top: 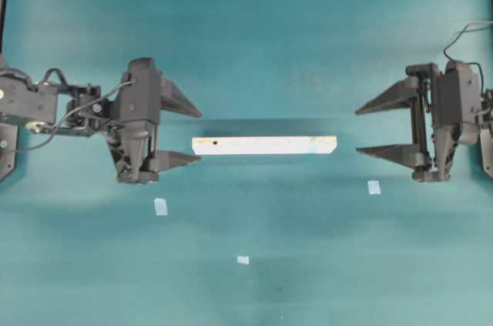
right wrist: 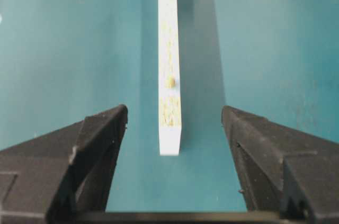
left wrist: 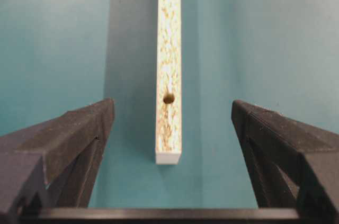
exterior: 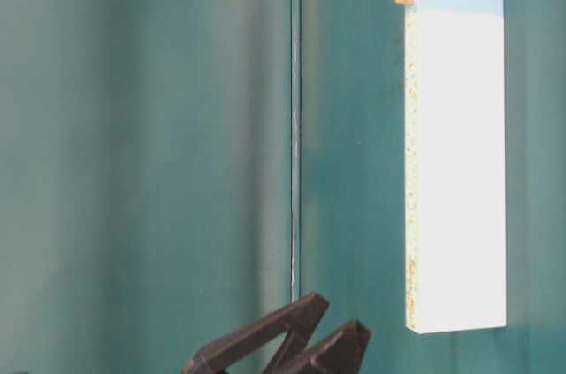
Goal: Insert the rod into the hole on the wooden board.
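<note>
Your bench (top: 254,33) is a plain teal surface with three pale-blue tape squares (top: 160,206) on it. Your left end effector (top: 192,135) and right end effector (top: 363,132) both stand wide apart, holding nothing, each just off one end of the wooden board (top: 264,145), which stands on its narrow edge between them. The rod (right wrist: 170,82) sits in the hole at the blue-marked end, its tip protruding.

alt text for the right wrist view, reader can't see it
A narrow wooden board stands on edge on a teal table, running straight away from the camera, with a small tan rod poking from its top edge near this end. The open right gripper frames that end without touching.
</note>
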`<move>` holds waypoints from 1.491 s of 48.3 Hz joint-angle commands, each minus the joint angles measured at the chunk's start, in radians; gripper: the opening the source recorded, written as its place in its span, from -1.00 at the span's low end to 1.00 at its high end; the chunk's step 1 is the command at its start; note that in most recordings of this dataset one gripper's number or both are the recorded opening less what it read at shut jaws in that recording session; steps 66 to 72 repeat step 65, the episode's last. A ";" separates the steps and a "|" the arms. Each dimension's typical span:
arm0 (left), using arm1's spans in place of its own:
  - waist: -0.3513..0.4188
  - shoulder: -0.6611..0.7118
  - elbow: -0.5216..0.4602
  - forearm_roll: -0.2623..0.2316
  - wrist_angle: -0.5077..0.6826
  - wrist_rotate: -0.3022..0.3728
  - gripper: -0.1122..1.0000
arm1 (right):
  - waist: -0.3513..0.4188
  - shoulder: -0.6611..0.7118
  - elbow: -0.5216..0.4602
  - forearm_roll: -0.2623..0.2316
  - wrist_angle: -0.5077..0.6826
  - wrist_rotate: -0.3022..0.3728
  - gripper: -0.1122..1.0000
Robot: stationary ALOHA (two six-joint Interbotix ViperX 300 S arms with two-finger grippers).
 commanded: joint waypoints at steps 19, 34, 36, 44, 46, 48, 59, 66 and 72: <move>-0.005 -0.100 0.078 0.000 -0.005 0.008 0.91 | -0.002 -0.008 0.003 -0.002 0.035 0.020 0.64; -0.005 -0.104 0.094 0.000 -0.005 0.008 0.91 | -0.002 -0.051 0.008 -0.003 0.020 0.020 0.63; -0.005 -0.104 0.097 0.000 -0.005 0.006 0.91 | -0.003 -0.058 0.011 -0.002 0.020 0.020 0.63; -0.003 -0.104 0.097 0.000 -0.005 0.008 0.91 | -0.017 -0.083 0.021 -0.002 0.026 0.020 0.63; -0.005 -0.104 0.095 0.000 -0.006 0.008 0.91 | -0.023 -0.086 0.021 -0.003 0.026 0.018 0.63; -0.003 -0.104 0.097 0.000 -0.006 0.009 0.91 | -0.028 -0.086 0.023 -0.003 0.026 0.018 0.63; -0.003 -0.104 0.100 0.000 -0.006 0.008 0.91 | -0.049 -0.086 0.037 -0.003 0.025 0.018 0.63; -0.003 -0.104 0.109 0.000 -0.005 0.006 0.91 | -0.049 -0.086 0.040 -0.003 0.025 0.018 0.63; -0.003 -0.104 0.109 0.000 -0.005 0.006 0.91 | -0.049 -0.086 0.040 -0.003 0.025 0.018 0.63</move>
